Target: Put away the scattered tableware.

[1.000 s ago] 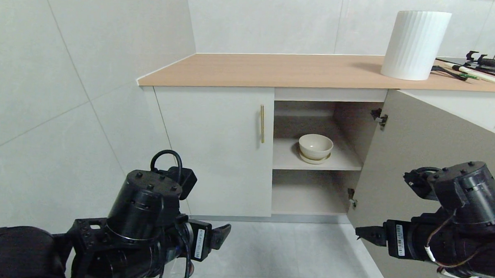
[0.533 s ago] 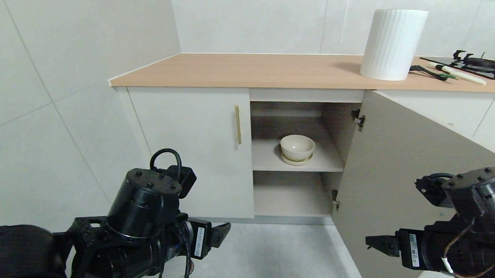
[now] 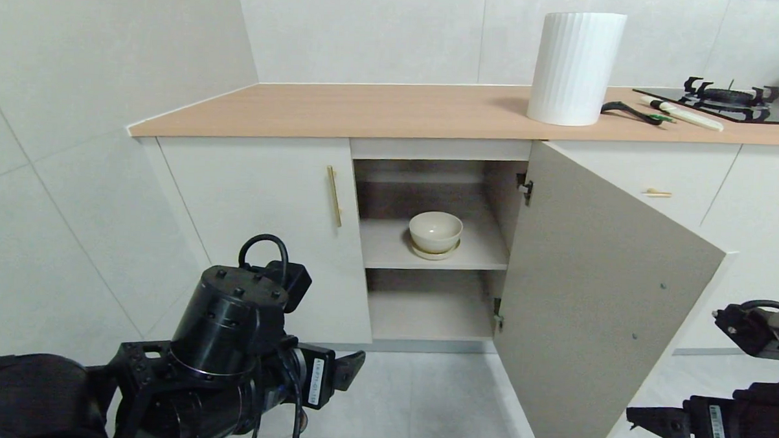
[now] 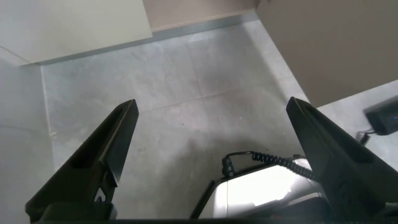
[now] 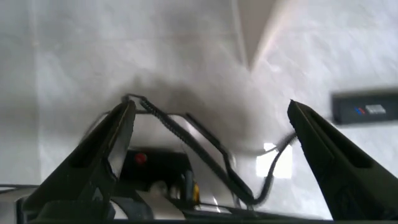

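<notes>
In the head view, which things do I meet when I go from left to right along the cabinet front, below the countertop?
closed cabinet door → gold handle → bowl, standing on a plate on the upper shelf → open cabinet door

- A kitchen: a wood-look countertop (image 3: 380, 108) runs over white base cabinets (image 3: 259, 240), with tiled walls (image 3: 370, 30) behind.
- A gas hob (image 3: 730, 101) sits at the counter's far right.
- A bowl (image 3: 435, 231) stands on a shelf (image 3: 388, 248) beside the open cabinet door (image 3: 594, 284).
</notes>
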